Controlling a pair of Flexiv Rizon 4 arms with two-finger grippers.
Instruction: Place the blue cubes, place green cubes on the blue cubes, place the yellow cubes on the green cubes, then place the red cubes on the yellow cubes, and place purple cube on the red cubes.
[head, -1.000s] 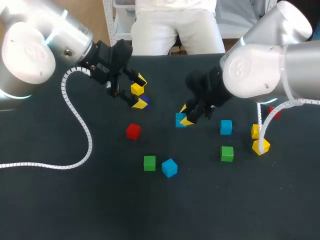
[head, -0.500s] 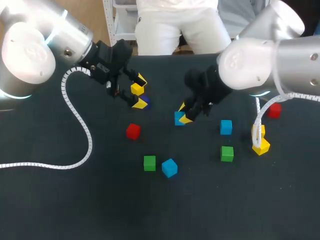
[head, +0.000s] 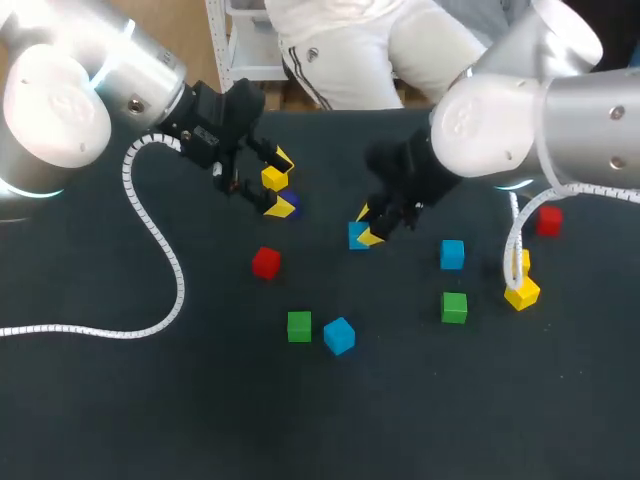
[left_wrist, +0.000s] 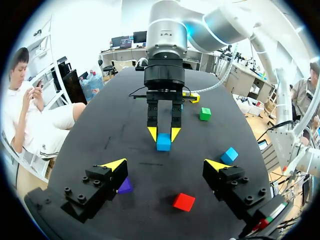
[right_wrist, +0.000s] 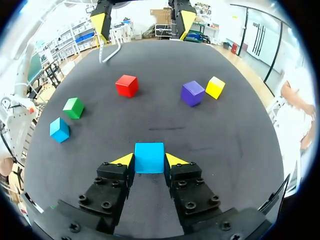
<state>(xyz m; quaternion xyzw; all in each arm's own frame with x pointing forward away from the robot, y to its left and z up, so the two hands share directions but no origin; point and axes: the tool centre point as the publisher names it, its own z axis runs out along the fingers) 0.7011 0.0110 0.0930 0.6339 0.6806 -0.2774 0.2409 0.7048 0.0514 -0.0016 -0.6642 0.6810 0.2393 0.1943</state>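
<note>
Right gripper (right_wrist: 149, 161), reaching in over the middle of the dark table (head: 150, 400), is closed on a blue cube (left_wrist: 163, 141). Both yellow tips press its opposite sides, so the jaws are parted only by the cube's width. Whether this cube rests on the table or is just clear of it cannot be told. Left gripper (head: 282, 184), at the far left, has its jaws spread wide and holds nothing. A yellow cube (right_wrist: 215, 87) and a purple cube (right_wrist: 192, 93) lie just beside each other on the table below it, and in the left wrist view the purple cube shows close by one finger. Nearer than these, a red cube (head: 266, 262) lies alone. Nearer still, a green cube (head: 299, 326) and a second blue cube (head: 339, 335) sit just beside each other. Right of the held cube lies a third blue cube (head: 452, 254), with a second green cube (head: 454, 307) on its near side. Further right, a second yellow cube (head: 522, 292) and a third yellow cube (head: 513, 263) lie close together by the right arm's white cable (head: 521, 230). A second red cube (head: 547, 221) lies at the far right.
</note>
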